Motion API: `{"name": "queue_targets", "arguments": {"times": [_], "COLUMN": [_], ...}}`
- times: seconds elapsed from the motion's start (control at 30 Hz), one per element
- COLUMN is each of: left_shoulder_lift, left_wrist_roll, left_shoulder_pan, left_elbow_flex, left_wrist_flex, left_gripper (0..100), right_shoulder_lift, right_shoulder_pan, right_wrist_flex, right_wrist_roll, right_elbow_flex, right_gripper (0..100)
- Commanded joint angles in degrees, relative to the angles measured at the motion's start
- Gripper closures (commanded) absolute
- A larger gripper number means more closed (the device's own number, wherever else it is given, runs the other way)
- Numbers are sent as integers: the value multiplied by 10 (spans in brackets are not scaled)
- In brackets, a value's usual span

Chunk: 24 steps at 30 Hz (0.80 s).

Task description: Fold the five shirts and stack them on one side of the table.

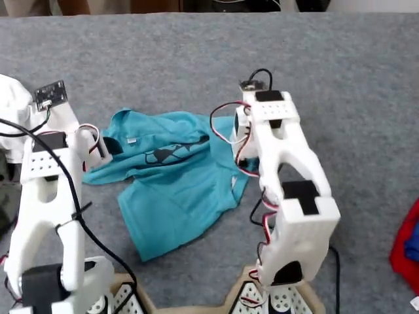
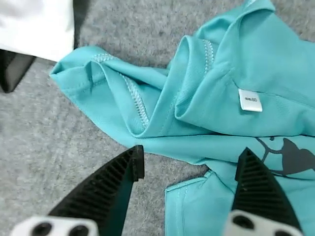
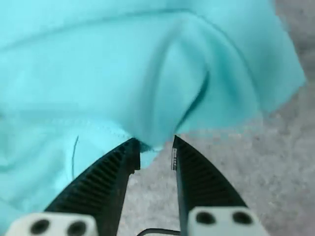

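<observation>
Fingers (image 3: 113, 177) on right gripper (image 3: 155, 142) nearly closed, narrow gap, teal shirt (image 1: 177, 190) edge sitting between the tips. Left gripper (image 2: 192, 155) fingers spread wide, holding nothing, over the shirt's sleeve and collar end. Shirt lies crumpled mid counter (image 1: 340, 72), between both arms.

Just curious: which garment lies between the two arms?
The teal shirt, crumpled mid-table with a dark print. The white garment lies past the left arm, the red-and-blue garment past the right arm.
</observation>
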Motion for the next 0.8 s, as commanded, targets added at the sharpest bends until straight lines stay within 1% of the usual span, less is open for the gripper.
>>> {"name": "queue_targets", "arguments": {"times": [0.0, 0.07, 0.23, 0.47, 0.57, 0.67, 0.77], "left_shoulder_lift": [11, 15, 15, 12, 12, 12, 15], "left_wrist_roll": [2, 2, 2, 2, 2, 2, 2], "left_shoulder_pan": [4, 5, 2, 1, 1, 1, 3], "left_elbow_flex": [-40, -40, -35, -40, -40, -40, -49], "left_wrist_flex": [-8, -8, -8, 12, 20, 17, 14], "left_gripper": [740, 748, 750, 750, 750, 750, 747], "right_shoulder_lift": [22, 30, 18, 11, 12, 18, 51], "right_shoulder_pan": [-9, -9, -10, -10, -9, -7, -2], "right_wrist_flex": [-10, -10, 18, 44, 35, -13, -54], "right_wrist_roll": [-5, -5, -5, -5, -4, 6, 55], "right_elbow_flex": [-35, -57, -126, -291, -339, -346, -346], "right_gripper": [941, 995, 993, 993, 993, 993, 988]}}
